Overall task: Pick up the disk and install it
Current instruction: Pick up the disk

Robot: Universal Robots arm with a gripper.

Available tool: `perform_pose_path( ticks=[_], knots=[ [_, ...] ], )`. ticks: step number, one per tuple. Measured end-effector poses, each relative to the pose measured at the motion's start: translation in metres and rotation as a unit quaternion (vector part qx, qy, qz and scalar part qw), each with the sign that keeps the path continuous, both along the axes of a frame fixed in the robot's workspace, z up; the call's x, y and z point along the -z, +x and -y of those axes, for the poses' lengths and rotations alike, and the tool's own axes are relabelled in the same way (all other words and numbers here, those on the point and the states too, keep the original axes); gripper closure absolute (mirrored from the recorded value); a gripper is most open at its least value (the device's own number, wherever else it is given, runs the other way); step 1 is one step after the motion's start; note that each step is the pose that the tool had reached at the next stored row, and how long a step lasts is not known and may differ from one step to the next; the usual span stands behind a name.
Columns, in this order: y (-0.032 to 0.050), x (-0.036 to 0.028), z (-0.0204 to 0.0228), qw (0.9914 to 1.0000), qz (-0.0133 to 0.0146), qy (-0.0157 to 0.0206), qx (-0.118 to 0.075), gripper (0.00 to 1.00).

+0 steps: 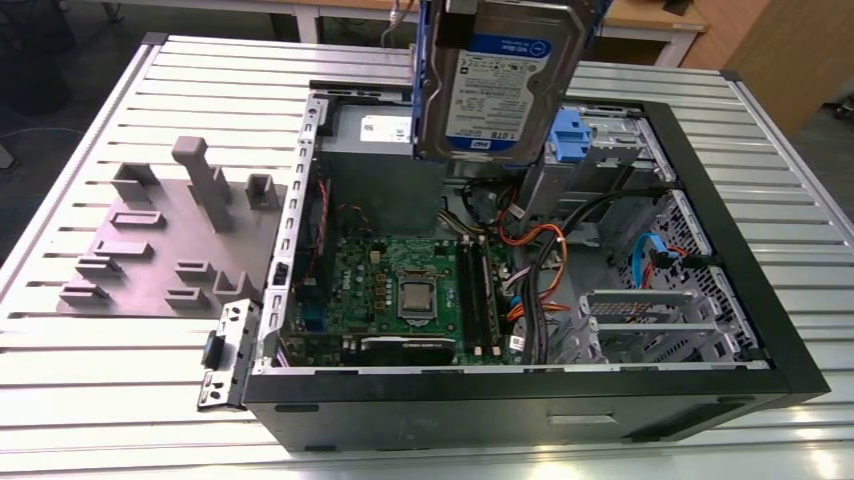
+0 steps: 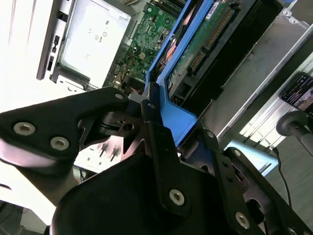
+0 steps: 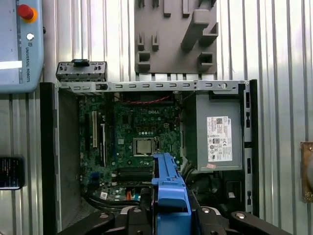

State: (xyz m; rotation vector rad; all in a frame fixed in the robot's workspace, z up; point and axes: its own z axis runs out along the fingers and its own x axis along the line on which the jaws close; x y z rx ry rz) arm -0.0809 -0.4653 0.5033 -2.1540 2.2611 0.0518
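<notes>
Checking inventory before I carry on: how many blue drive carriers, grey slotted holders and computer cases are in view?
Blue drive carriers: 2 (the disk held in the pincer above the case; a second carrier in the case's bay)
Grey slotted holder: 1
Open computer case: 1
Total: 4

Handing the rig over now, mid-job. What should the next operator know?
The gripper is shut on the disk, clamping its blue frame.
The disk hangs upright in the air above the open computer case, close to a second blue-tabbed carrier sitting in the case.
The grey slotted holder lies on the table beside the case.
Done: pickup. Left: the disk is not yet seated in the case.
</notes>
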Motion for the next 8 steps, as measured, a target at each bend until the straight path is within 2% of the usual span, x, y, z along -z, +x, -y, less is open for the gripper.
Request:
perform_pose_path(
  ticks=[1, 2, 3, 4, 8],
  knots=[
    [0.0004, 0.0000, 0.0013, 1.00000, 0.0000, 0.0025, 0.000, 0.63],
    [0.0009, 0.0000, 0.0022, 0.99997, 0.0000, 0.0073, 0.000, 0.63],
    [0.0014, 0.0000, 0.0028, 0.99991, 0.0000, 0.0136, 0.000, 0.63],
    [0.0023, 0.0000, 0.0033, 0.99985, 0.0000, 0.0171, 0.000, 0.63],
    [0.0099, 0.0001, 0.0036, 0.99985, 0.0000, 0.0173, 0.000, 0.63]
  ],
)
